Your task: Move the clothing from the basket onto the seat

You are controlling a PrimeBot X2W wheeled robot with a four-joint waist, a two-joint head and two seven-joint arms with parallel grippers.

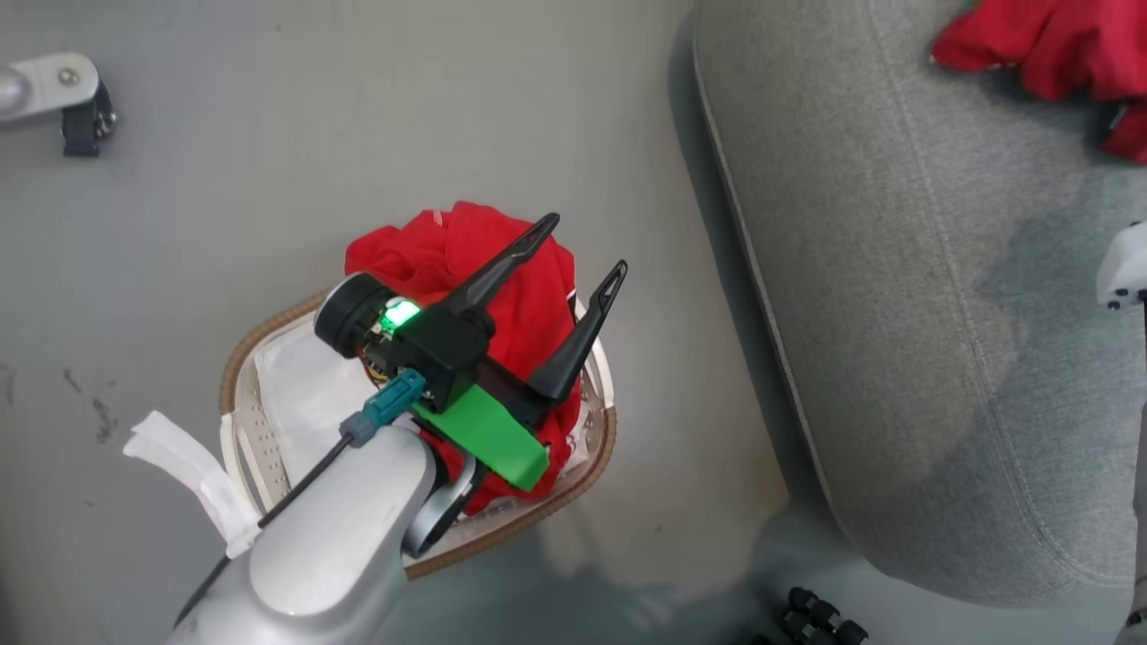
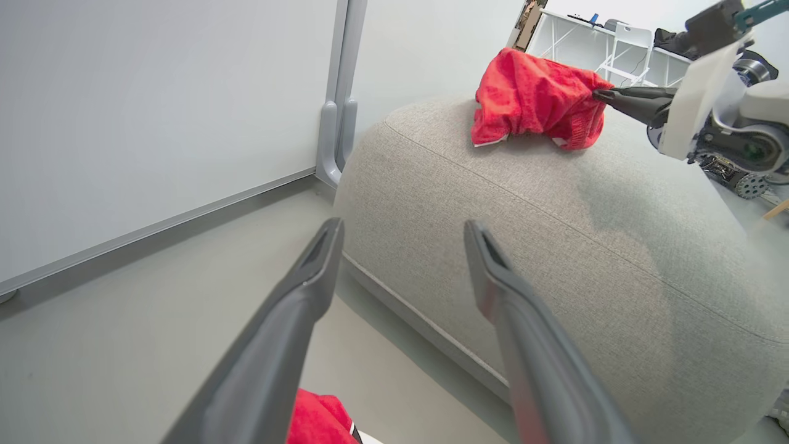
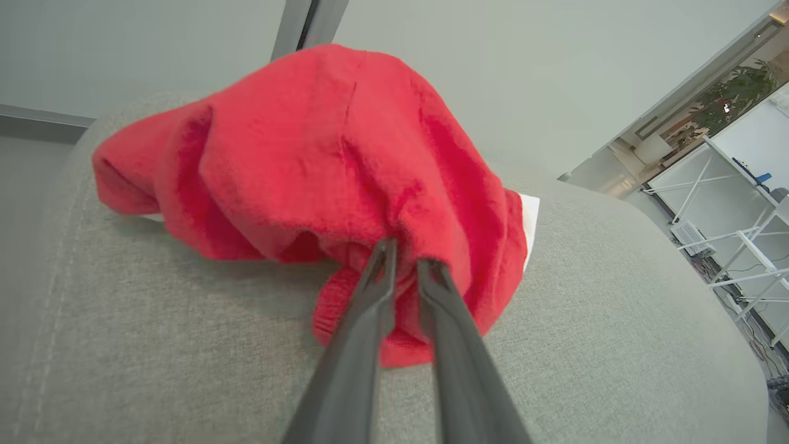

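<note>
Red clothing (image 1: 403, 255) lies heaped in the basket (image 1: 609, 430), an oval white one with a brown woven rim and a white liner, on the grey floor. My left gripper (image 1: 584, 244) hovers over that heap, open and holding nothing; its wrist view shows the same spread gripper (image 2: 404, 227) above a bit of red clothing (image 2: 314, 419). To the right is the grey seat (image 1: 896, 269). A second red garment (image 3: 320, 142) rests on the seat (image 3: 123, 339), and my right gripper (image 3: 407, 253) is shut on its edge. From the left wrist, that garment (image 2: 530, 102) and the right gripper (image 2: 601, 95) appear at the seat's far end.
A metal chair leg with a caster (image 1: 63, 90) stands at the far left. A white liner strap (image 1: 188, 475) hangs outside the basket. Black casters (image 1: 815, 618) sit near the seat's front corner. A white wall panel (image 2: 154, 123) runs behind the seat.
</note>
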